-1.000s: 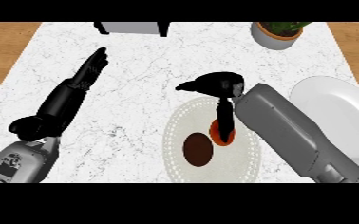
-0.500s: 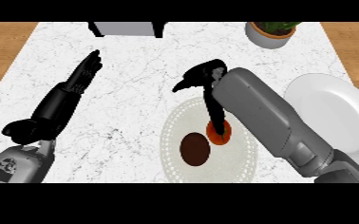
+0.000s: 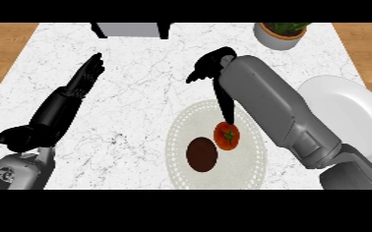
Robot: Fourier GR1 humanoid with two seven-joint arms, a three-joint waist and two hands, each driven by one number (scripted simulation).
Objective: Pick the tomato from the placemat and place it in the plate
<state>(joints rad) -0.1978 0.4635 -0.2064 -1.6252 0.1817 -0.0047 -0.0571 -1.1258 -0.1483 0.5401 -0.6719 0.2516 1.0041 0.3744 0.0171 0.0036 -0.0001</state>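
The tomato (image 3: 227, 135) lies on the round pale placemat (image 3: 251, 169), in its upper right part, green stem side facing up. Just left of it and slightly lower on the same placemat sits a dark brown oval object (image 3: 201, 154); the two are close, and whether they touch cannot be told. The right robot hand (image 3: 218, 81) reaches down over the placemat's upper edge, its long dark thumb (image 3: 225, 109) stretched out straight toward the tomato, with the tip ending right at the tomato's top, and its other fingers pointing left, away from it. The fingers are not curled round the tomato, so the robot hand has hold of nothing. Its thick grey forearm runs off toward the lower right. The white plate (image 3: 340, 101) sits at the right edge of the marble desk (image 3: 145, 88), partly hidden behind that forearm, and well apart from the tomato. The left robot hand (image 3: 85, 73) rests at the left of the desk, fingers straight and pointing away, holding nothing. At the desk's far edge stand a potted plant (image 3: 282, 33) on the right and a grey boxy appliance (image 3: 131, 29) nearer the middle.
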